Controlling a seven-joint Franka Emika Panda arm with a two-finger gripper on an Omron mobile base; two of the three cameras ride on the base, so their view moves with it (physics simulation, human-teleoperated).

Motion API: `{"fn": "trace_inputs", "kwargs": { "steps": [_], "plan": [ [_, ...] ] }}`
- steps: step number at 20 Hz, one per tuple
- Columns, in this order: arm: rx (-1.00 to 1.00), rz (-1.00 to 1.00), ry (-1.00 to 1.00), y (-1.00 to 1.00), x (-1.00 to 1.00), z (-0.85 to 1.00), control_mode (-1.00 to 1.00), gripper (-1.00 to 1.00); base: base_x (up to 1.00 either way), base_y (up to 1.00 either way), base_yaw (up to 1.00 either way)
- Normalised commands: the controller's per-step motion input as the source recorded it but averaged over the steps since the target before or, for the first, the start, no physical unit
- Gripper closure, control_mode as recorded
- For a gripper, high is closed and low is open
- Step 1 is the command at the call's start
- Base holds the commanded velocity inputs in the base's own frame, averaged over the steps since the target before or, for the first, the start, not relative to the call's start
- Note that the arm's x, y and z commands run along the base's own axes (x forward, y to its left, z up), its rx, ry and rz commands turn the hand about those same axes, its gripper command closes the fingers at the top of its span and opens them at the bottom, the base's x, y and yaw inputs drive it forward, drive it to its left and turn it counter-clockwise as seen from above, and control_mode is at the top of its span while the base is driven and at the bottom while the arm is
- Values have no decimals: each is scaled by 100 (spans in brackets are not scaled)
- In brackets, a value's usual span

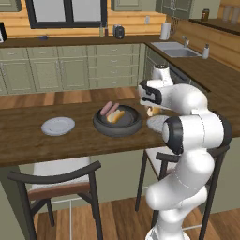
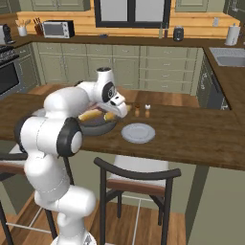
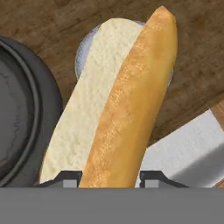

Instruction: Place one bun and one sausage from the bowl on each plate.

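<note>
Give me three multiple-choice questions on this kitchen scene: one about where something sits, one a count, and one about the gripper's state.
1. Where does the bowl sit?
A) between the two plates
B) in the sink
C) on a chair

2. How many plates are on the counter?
A) one
B) two
C) four

3. What is the gripper doing?
A) open and empty
B) shut on a bun
C) shut on a sausage

Answers:
1 A: the bare plate lies on one side of the bowl and the plate under the gripper on the other.
2 B: those two pale plates are the only ones on the wood.
3 B: in the hand view the bun runs up from between the two finger tips, above a plate.
</note>
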Motion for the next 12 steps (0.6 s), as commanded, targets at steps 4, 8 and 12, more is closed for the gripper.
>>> {"fn": "trace_inputs", "kwargs": {
  "steps": [4, 8, 12],
  "plan": [
    [-6, -23, 4, -91, 31, -63, -100, 100, 0, 0, 0],
    [1, -2, 7, -56, 76, -57, -100, 100, 0, 0, 0],
    [0, 0, 2, -77, 94, -78, -100, 100, 0, 0, 0]
  ]
}}
